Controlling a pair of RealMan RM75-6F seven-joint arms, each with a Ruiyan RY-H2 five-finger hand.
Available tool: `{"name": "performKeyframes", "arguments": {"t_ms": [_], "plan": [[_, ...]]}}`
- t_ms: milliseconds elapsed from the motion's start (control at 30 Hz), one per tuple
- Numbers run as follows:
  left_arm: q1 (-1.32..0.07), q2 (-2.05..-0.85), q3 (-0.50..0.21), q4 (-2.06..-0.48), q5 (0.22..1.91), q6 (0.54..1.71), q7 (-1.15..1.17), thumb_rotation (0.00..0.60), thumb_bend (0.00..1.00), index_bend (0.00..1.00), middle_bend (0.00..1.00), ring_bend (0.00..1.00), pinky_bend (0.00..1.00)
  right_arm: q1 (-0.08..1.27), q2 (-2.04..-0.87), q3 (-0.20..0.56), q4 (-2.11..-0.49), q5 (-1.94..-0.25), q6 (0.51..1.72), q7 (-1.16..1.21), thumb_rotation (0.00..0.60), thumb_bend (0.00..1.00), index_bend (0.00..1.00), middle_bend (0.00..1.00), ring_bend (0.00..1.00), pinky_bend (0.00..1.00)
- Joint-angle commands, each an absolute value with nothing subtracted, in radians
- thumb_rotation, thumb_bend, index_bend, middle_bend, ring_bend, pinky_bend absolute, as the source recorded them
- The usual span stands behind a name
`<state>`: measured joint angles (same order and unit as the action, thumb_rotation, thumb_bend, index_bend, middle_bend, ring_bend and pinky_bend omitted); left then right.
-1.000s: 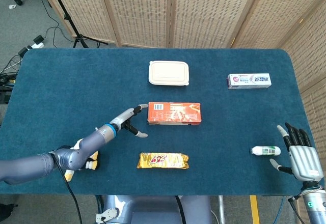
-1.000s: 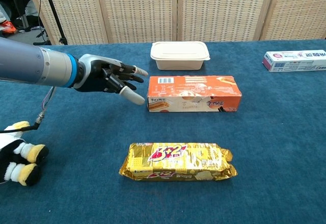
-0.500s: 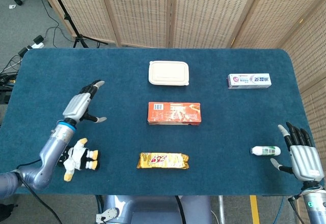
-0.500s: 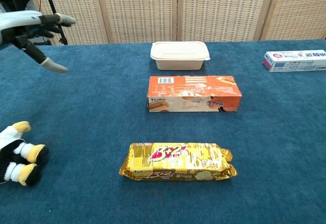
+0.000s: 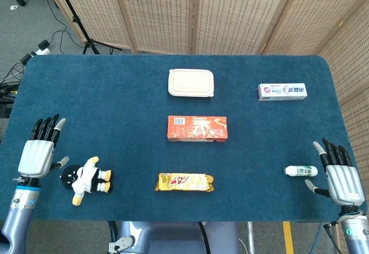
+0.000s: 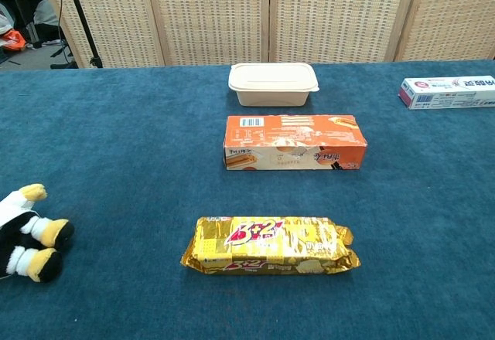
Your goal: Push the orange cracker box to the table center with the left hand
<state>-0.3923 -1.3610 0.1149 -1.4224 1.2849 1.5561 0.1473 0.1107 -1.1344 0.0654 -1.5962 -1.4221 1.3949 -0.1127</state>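
Orange cracker box (image 5: 197, 128) mid-table; both hands — left hand (image 5: 38, 153), right hand (image 5: 340, 176) — fingers apart, empty

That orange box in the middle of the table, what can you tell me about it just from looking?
The orange cracker box is a long, flat rectangular carton that looks like printed cardboard. It has a white panel with a barcode at its left end and cracker pictures along its face. It lies flat on the blue cloth-covered table, long side running left to right, between the beige lidded container behind it and the gold snack packet in front. Nothing touches it.
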Motion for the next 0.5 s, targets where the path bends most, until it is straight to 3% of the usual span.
{"name": "performKeyframes", "arguments": {"t_ms": [33, 500], "plan": [[-0.353, -1.379, 0.124, -1.390, 1.306, 1.563, 0.139, 0.600, 0.11, 0.00, 0.00, 0.00, 0.03, 0.111, -1.134, 0.067, -1.597, -1.420, 1.394, -0.113, 0.600, 0.25, 0.05, 0.00, 0.00, 0.04], [-0.294, -1.367, 0.070, -1.398, 1.384, 1.603, 0.134, 0.600, 0.11, 0.00, 0.00, 0.00, 0.03, 0.113, -1.135, 0.059, -1.598, -1.430, 1.389, -0.116, 0.600, 0.25, 0.05, 0.00, 0.00, 0.04]]}}
